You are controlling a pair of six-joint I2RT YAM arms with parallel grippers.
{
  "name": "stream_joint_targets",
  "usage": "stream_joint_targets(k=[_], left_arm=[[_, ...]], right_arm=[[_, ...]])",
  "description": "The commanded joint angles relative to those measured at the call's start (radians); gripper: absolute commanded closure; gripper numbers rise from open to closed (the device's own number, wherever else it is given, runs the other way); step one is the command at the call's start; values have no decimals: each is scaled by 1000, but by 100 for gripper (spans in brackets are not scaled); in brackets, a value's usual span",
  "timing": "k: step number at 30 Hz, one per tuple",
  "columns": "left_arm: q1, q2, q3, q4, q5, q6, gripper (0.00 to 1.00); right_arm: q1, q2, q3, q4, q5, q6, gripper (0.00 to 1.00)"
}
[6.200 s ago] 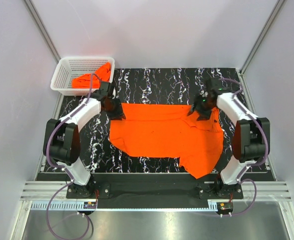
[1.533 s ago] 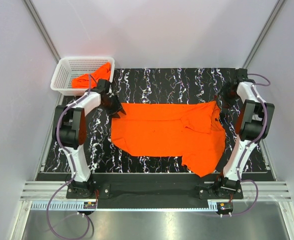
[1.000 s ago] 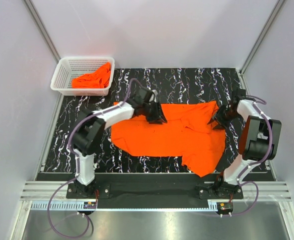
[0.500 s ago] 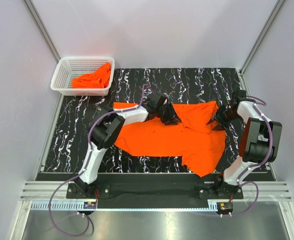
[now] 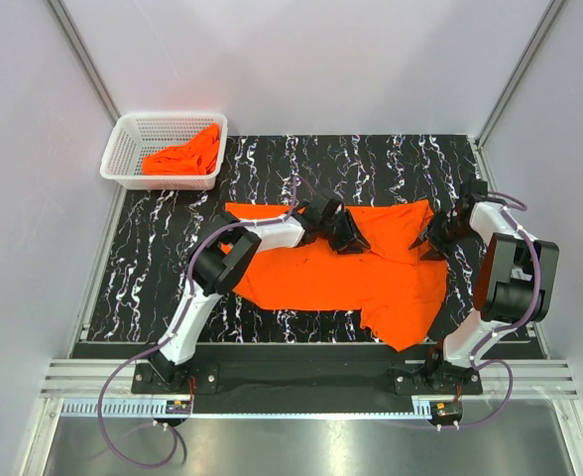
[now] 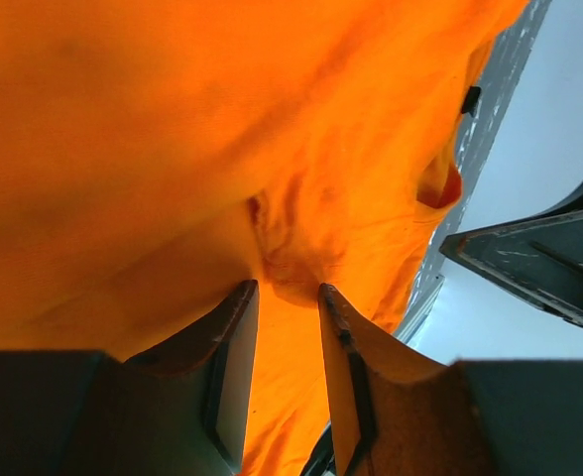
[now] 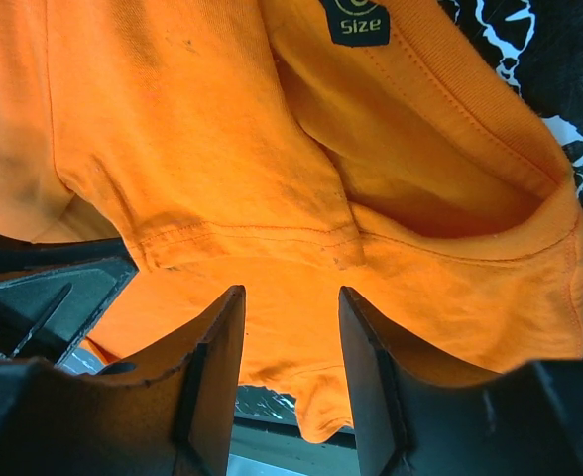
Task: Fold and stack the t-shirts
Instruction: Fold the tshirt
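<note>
One orange t-shirt (image 5: 321, 278) lies spread on the black marble table (image 5: 371, 164), collar to the right. My left arm reaches far across it. My left gripper (image 5: 353, 241) rests low on the cloth near its middle. In the left wrist view the jaws (image 6: 288, 286) stand a narrow gap apart, tips pressing a small pucker in the shirt (image 6: 173, 119). My right gripper (image 5: 428, 241) is at the collar end. In the right wrist view it (image 7: 291, 290) is open over a stitched seam of the shirt (image 7: 192, 149) beside the collar label (image 7: 359, 22).
A white mesh basket (image 5: 123, 164) stands at the far left corner with a second orange t-shirt (image 5: 187, 157) crumpled in it. One part of the spread shirt (image 5: 401, 332) reaches toward the table's near edge. Grey walls enclose the table.
My left gripper swept right from the shirt's far left corner to its middle. My right gripper came from the far right table edge back onto the collar end and stayed there.
</note>
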Motion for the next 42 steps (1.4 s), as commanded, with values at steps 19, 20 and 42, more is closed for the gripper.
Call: stream_joint_targets(k=[19, 20, 42], left_arm=[[-15, 58, 87, -25, -5, -14, 63], [-15, 64, 92, -25, 3, -14, 69], [-12, 51, 196, -137, 8, 61, 100]], right_arm=[[3, 67, 9, 52, 14, -14, 51], [3, 76, 12, 54, 13, -16, 51], [3, 90, 14, 63, 46, -22, 78]])
